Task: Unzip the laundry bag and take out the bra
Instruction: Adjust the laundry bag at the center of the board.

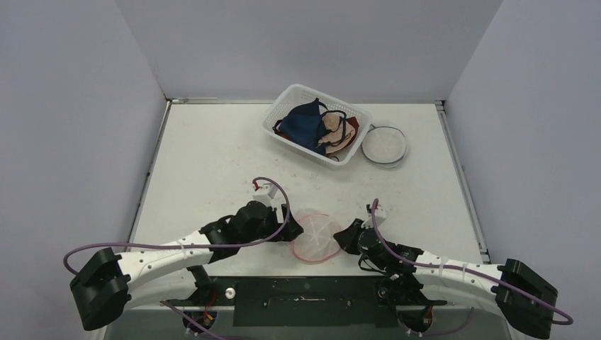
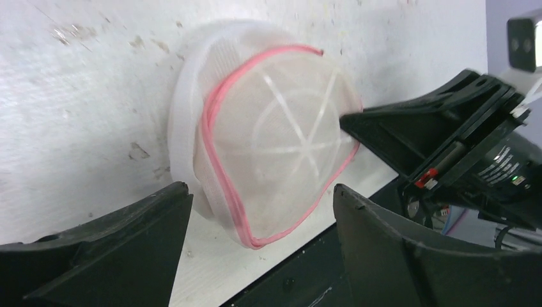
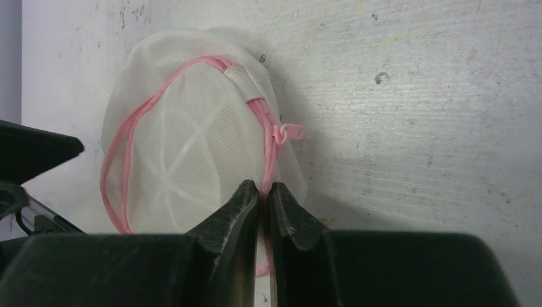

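Observation:
The laundry bag [image 1: 315,237] is a white mesh dome with a pink zipper, lying near the table's front edge between my two arms. In the left wrist view the laundry bag [image 2: 281,141] sits just beyond my left gripper [image 2: 262,204], which is open and touches nothing. My right gripper [image 3: 263,188] is shut on the bag's pink zipper seam, a little below the pink zipper pull [image 3: 284,133]. From above, the left gripper [image 1: 289,219] is at the bag's left side and the right gripper [image 1: 342,237] at its right side. The bra does not show through the mesh.
A white slotted basket [image 1: 283,106] at the back holds navy, peach and red garments. A second round mesh bag [image 1: 385,144] lies to its right. The table's dark front edge [image 2: 307,268] runs close under the bag.

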